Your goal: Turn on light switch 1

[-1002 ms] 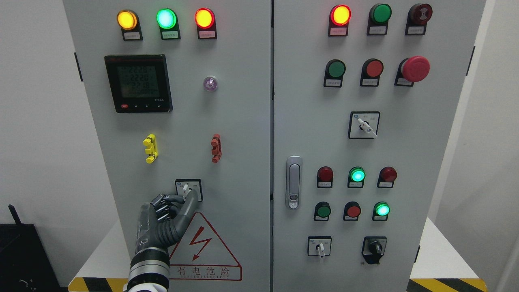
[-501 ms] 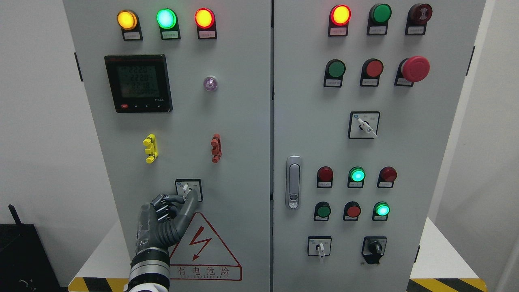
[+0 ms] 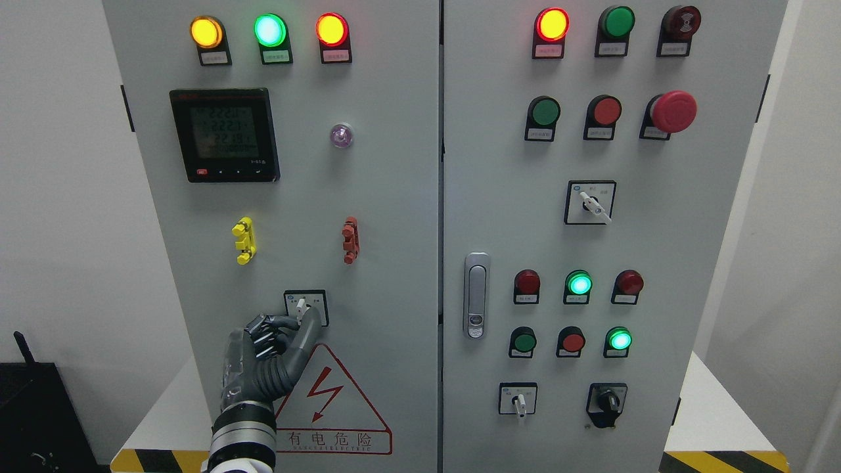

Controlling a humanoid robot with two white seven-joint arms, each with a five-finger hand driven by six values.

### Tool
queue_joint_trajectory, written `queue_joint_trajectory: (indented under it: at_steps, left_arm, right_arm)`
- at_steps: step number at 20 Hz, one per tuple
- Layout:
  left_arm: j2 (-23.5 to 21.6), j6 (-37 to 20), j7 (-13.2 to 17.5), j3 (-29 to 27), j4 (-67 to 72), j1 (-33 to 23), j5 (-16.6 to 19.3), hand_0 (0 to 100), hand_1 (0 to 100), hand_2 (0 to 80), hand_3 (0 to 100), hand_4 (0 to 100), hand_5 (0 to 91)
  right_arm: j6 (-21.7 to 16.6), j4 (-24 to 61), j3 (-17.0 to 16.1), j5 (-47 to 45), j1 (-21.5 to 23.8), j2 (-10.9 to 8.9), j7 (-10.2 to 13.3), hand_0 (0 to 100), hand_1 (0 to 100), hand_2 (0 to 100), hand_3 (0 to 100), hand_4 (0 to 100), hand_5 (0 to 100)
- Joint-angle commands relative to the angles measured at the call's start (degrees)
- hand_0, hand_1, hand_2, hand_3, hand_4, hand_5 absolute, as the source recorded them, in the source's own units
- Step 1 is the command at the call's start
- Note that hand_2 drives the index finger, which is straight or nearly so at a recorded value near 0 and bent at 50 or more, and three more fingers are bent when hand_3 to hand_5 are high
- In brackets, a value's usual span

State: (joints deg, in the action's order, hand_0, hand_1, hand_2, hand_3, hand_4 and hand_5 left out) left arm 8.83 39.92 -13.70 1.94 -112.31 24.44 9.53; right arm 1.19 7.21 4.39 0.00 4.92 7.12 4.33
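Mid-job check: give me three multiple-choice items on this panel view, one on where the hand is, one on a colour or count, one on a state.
1. Where is the left hand?
A. at the selector switch above the warning triangle
B. on the door handle
C. at the emergency stop

2. How many lamps are lit in the top row of the left door?
A. one
B. two
C. three

3. What shows on the meter display?
A. it is dark
B. lit rows of digits
C. it is covered by the hand

Answers: 1 A, the fingers reach the switch's white knob. 2 C, yellow, green and red all glow. 3 B, the screen glows with digits.
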Motion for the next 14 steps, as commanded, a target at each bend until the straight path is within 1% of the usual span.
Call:
queue_joint_trajectory:
  at_steps: [1,6,14]
  left_arm:
    - [0.05,-0.01,0.08,0.08,0.08,0.00,0.05,28,65,60.7,94,91,86.4]
    - [0.05,-0.01,0.08,0.08,0.08,0.08,0.05,35,67,60.7,93,91,86.4]
    - [0.05,-0.01,0.16,0.08,-0.01,0.08,-0.03,42,67,60.6,93,91,86.4]
  right_arm:
    - [0.04,0.00,0.00,-1.41,0.00,0.00,-0.02,0,0,0,0,0,0]
    - [0.04,0.00,0.00,-1.41,0.00,0.00,-0.02,0,0,0,0,0,0]
    - [0.04,0.00,0.00,-1.41,0.00,0.00,-0.02,0,0,0,0,0,0]
